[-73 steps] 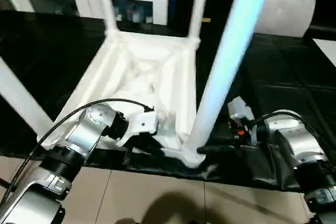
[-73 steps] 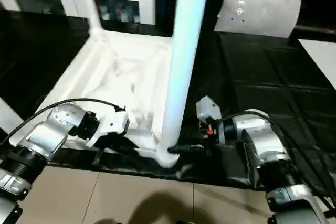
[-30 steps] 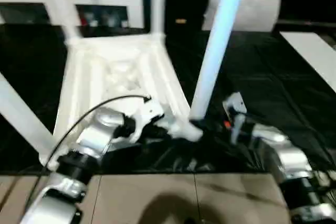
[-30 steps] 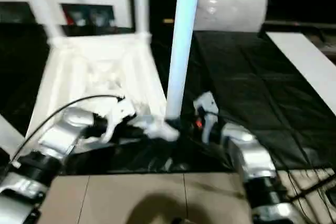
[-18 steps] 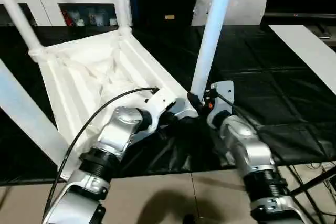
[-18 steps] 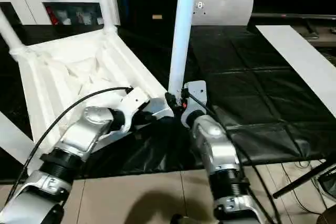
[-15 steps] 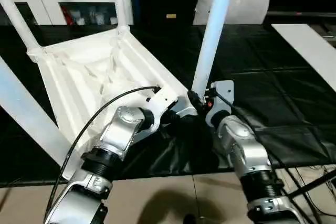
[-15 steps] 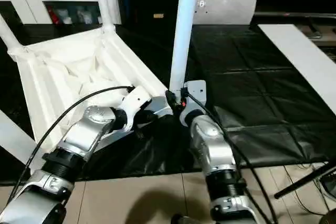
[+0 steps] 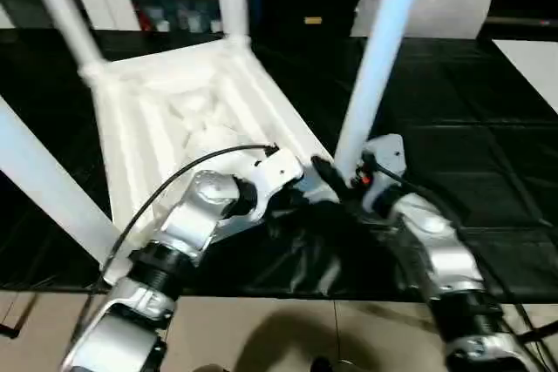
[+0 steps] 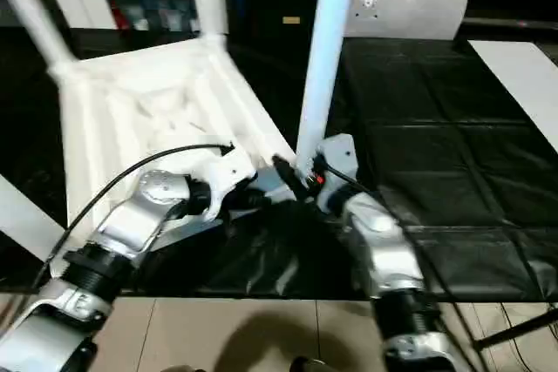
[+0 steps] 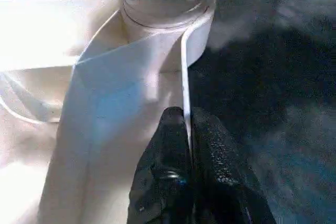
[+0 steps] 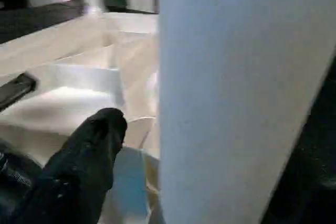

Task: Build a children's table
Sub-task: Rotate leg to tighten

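Left wrist view: my left gripper [image 11: 188,129] is pinched shut on the thin side wall of the upturned table top [image 9: 187,119], just short of the near corner socket [image 11: 167,17]. The top lies underside-up on the black floor mat [image 9: 453,141], turned at an angle to me. The near leg [image 9: 375,67] stands in that socket, its long axis rising almost straight up and leaning slightly away to my right. My right gripper [image 9: 336,176] sits at the leg's base, its one visible finger [image 12: 89,156] just beside the leg rather than on it (whether the jaws are apart, I cannot tell). The right arm is plainly nearer the leg.
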Tool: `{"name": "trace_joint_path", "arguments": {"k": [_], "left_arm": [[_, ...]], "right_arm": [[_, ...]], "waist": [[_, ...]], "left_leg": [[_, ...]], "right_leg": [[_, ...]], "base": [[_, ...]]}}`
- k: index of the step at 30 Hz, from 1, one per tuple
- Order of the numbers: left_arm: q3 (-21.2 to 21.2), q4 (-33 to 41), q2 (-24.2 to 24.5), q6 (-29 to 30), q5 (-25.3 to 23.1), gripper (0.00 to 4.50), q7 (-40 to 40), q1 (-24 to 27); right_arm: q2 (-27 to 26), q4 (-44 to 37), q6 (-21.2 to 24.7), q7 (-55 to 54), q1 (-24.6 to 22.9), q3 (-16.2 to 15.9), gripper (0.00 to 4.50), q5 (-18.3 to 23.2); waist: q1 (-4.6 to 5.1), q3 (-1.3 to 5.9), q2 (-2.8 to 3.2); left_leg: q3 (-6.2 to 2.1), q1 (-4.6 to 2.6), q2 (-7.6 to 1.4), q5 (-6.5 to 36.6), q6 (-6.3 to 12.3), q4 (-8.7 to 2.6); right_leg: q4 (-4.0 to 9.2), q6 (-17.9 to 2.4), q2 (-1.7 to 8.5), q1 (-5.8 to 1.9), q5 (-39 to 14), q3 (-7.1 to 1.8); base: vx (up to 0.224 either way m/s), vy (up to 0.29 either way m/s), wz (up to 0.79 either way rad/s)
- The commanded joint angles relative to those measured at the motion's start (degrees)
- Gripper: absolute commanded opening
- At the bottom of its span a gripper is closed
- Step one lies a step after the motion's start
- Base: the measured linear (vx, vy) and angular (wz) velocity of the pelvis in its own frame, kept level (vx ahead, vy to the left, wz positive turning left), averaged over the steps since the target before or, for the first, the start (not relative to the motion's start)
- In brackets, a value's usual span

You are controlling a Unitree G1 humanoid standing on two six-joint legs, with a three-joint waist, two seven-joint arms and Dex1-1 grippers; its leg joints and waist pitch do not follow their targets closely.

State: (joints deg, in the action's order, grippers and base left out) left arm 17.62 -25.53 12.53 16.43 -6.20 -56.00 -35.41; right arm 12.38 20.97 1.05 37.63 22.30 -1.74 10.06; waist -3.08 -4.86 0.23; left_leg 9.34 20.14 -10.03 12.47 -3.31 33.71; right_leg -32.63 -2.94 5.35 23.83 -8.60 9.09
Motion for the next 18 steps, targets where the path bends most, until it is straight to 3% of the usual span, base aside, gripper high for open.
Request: {"name": "trace_joint_path", "arguments": {"k": [1,7,9,13,17,18], "left_arm": [[0.69,-1.25,1.59,-4.47,2.37,0.0,-5.03,0.78],[0.91,-1.97,3.86,-9.2,4.53,0.0,-12.01,1.2],[1.6,-2.38,5.5,-11.21,5.49,0.0,-16.41,1.48],[1.85,-3.05,6.79,-13.05,6.66,0.0,-20.36,1.5],[2.97,-3.54,8.93,-15.49,6.84,0.0,-24.91,1.65],[3.06,-3.61,9.22,-15.99,6.88,0.0,-25.57,1.67]], "right_arm": [[5.22,-1.58,-0.05,12.11,-0.52,-0.84,4.11,2.83],[10.75,-0.75,0.1,24.84,-0.06,-2.76,4.11,5.41],[13.2,1.02,-0.19,32.32,0.78,-4.86,4.11,5.62],[15.09,3.25,0.16,38.96,2.28,-7.06,4.11,5.49],[14.71,7.95,-1.11,43.12,5.31,-7.42,3.58,5.33],[14.64,8.63,-1.2,44.24,5.86,-7.5,3.45,5.41]], "waist": [[-0.24,4.43,-0.84],[-0.65,4.45,-1.34],[-0.86,4.57,-1.34],[-1.43,4.73,-1.41],[-2.12,4.71,-1.52],[-2.18,4.69,-1.79]], "left_leg": [[-0.78,0.42,-3.14,3.82,8.83,-3.27],[-0.53,0.45,-2.97,5.24,8.0,-3.16],[-0.51,0.38,-3.02,4.84,8.05,-3.06],[-0.45,0.35,-3.3,3.58,8.2,-2.95],[-0.35,0.23,-3.52,2.95,7.91,-2.92],[-0.3,0.21,-3.56,2.7,7.87,-2.92]], "right_leg": [[3.89,-7.16,4.65,-4.54,-18.04,-4.26],[4.24,-6.44,4.65,-4.42,-21.63,-4.39],[4.25,-6.3,4.65,-4.34,-22.23,-4.38],[3.78,-6.97,4.51,-4.21,-20.68,-4.39],[3.42,-7.56,4.59,-3.99,-20.29,-4.42],[3.4,-7.5,4.57,-3.97,-19.95,-4.48]], "base": [[0.0,0.0,0.0],[0.0,0.0,0.0],[0.0,0.0,0.0],[0.0,0.0,0.0],[0.0,0.0,0.0],[0.0,0.0,0.0]]}}
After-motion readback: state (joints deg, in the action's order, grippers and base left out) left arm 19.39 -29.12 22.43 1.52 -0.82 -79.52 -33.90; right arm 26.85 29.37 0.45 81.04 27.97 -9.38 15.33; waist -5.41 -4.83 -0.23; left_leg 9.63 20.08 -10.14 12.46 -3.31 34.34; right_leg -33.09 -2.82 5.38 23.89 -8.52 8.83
